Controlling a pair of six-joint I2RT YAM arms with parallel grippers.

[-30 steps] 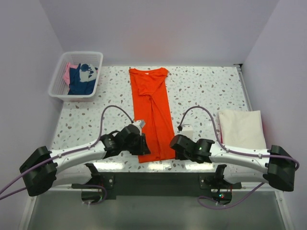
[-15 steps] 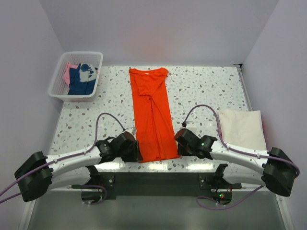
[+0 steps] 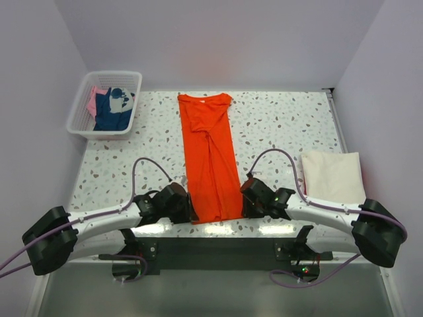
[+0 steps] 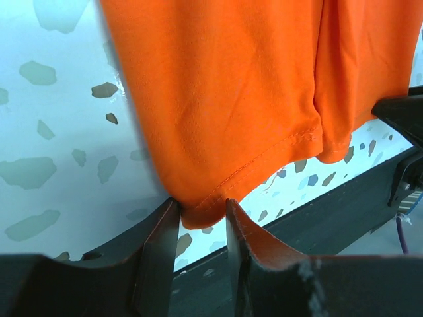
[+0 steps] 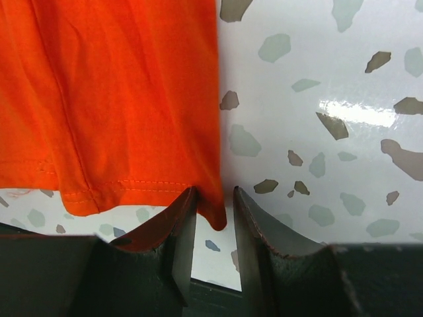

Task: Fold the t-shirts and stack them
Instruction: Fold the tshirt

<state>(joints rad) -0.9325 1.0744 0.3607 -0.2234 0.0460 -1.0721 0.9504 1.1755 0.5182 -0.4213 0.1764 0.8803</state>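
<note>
Basket (image 3: pixel 77 125) in the far left corner holds a pink shirt (image 3: pixel 92 100) and a navy shirt (image 3: pixel 112 113), just as it did a second ago. Next along, the left fingers (image 4: pixel 165 231) have dropped back from the left edge of the orange t-shirt (image 3: pixel 210 158) to its near-left hem corner. In the wrist view they stand apart with that corner lying between them, not yet clenched.

The orange t-shirt itself has not shifted. It lies flat in the middle of the surface (image 3: pixel 284 125) as a long narrow strip, collar at the far end and hem at the near edge. At its near-right corner the right fingers (image 5: pixel 185 211) have edged in from just beside the hem and now straddle that corner. They are also parted, with a sliver of surface showing between the cloth and one finger. Farthest right, the cream shirt (image 3: pixel 334 177) rests folded and undisturbed, well apart from the orange one.

The lengthwise folds look done, and both arms appear to have just lined up for the crosswise fold. The next move would be to pinch both corners together and carry the hem toward the collar. The thin layered cloth could slip, or only its top layer might be caught.
</note>
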